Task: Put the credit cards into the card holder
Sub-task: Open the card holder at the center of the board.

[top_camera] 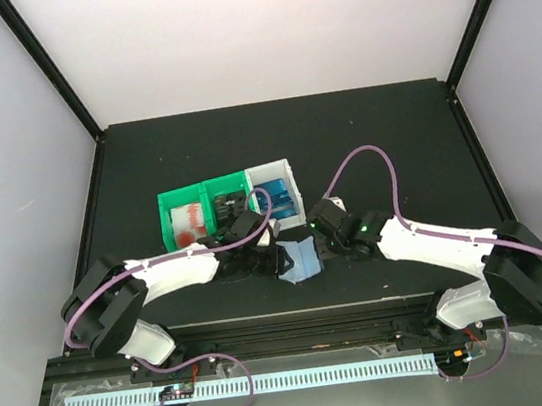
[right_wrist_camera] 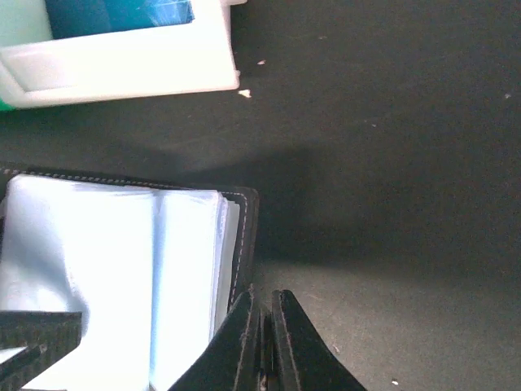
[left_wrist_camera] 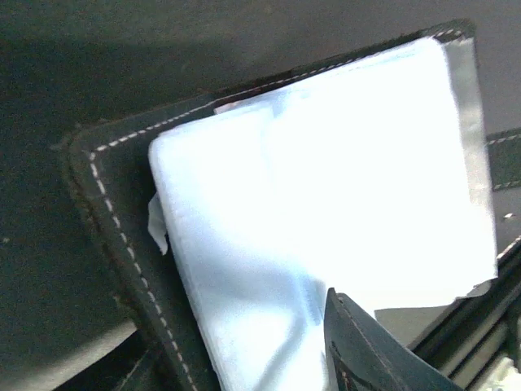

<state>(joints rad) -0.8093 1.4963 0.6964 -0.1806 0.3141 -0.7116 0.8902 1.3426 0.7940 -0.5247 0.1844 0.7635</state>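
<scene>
Red-and-white credit cards (top_camera: 189, 222) sit in the green bin (top_camera: 172, 199). The left hand (top_camera: 265, 247), its opening impossible to tell, hovers over the open card holder (top_camera: 301, 259) on the tabletop (top_camera: 393, 135), with the right hand (right_wrist_camera: 263, 314) pinched shut at its edge. The cards are probably thin, stiff and slick, so pinch an exposed edge.

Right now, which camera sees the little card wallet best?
The left wrist camera. The card holder nearly fills it, lying open, with its stitched black cover and pale inside, though glare washes out the pockets. The right wrist view cuts off part of it; the top view shows it tiny.
</scene>
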